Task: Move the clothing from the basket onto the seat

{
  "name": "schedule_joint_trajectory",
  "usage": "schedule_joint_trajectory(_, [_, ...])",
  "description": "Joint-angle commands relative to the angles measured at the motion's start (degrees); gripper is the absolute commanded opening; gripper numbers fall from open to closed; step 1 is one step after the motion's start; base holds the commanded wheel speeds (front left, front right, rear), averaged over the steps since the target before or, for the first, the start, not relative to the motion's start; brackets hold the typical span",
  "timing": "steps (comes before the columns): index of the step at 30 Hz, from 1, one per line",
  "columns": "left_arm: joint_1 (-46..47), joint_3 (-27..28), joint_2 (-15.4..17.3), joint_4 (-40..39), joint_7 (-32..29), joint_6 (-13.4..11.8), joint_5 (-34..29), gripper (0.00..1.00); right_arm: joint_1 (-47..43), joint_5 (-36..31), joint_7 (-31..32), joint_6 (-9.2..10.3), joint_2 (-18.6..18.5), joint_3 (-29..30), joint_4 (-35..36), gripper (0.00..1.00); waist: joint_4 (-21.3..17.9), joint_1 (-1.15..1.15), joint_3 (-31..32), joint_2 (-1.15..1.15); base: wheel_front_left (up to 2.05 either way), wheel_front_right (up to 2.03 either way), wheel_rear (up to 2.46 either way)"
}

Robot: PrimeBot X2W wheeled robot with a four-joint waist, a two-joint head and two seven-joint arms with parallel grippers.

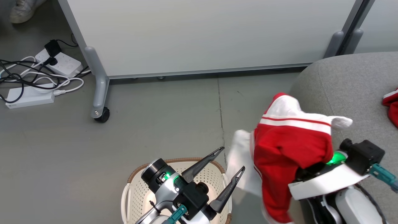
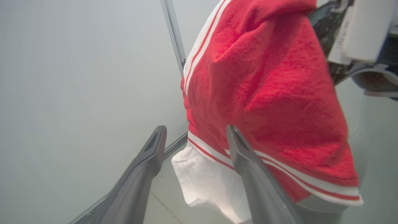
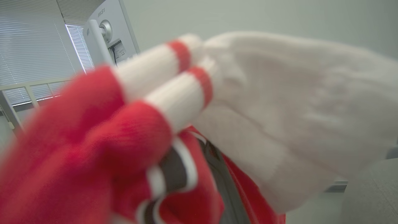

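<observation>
A red garment of the clothing (image 1: 289, 149) with white stripes and a white panel hangs draped over my right gripper, beside the seat's left edge. Cloth hides that gripper in the head view, where its wrist (image 1: 362, 155) shows. In the right wrist view the clothing (image 3: 130, 137) wraps one dark finger (image 3: 225, 186). My left gripper (image 1: 232, 159) stands open over the basket (image 1: 136, 196), its fingers empty, just left of the hanging cloth. The left wrist view has the open left gripper (image 2: 196, 129) with the clothing (image 2: 264, 93) beyond its right finger. Another red piece (image 1: 392, 105) lies on the grey seat (image 1: 351, 90).
A pale wheeled partition (image 1: 202, 34) stands across the back, with a castor foot (image 1: 101, 116) on the grey floor. Power strips and cables (image 1: 31, 81) lie at the far left. A person's shoe (image 1: 21, 11) shows at the top left corner.
</observation>
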State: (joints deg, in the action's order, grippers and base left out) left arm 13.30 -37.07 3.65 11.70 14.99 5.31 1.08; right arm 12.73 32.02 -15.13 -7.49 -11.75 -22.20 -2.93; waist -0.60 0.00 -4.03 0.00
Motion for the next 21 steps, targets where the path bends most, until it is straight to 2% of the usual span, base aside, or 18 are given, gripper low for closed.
schedule_joint_trajectory(1, [-0.4,0.3,0.3,-0.3,0.2,0.0,-0.4,1.00,-0.3,-0.3,0.0,-0.01,-0.6,1.0,0.0,0.00,-0.1,0.00,0.1,0.00,0.00,0.00,0.00])
schedule_joint_trajectory(13, [-2.7,0.8,0.5,-1.3,0.2,0.6,0.5,1.00,-3.9,-0.2,0.0,-0.01,-1.2,10.5,-0.6,0.00,-0.4,0.00,0.4,0.00,0.00,0.00,0.00])
schedule_joint_trajectory(15, [-3.3,1.0,0.6,-1.4,0.2,0.9,0.9,1.00,-5.2,1.5,0.0,-0.02,-0.4,12.6,-0.8,0.00,-0.4,0.00,0.4,0.00,0.00,0.00,0.00])
schedule_joint_trajectory(21, [-4.3,0.9,0.8,-1.1,0.2,1.4,1.0,1.00,-7.7,1.6,0.0,-0.01,-0.9,15.6,-2.1,0.00,-0.4,0.00,0.6,0.00,0.00,0.00,0.00])
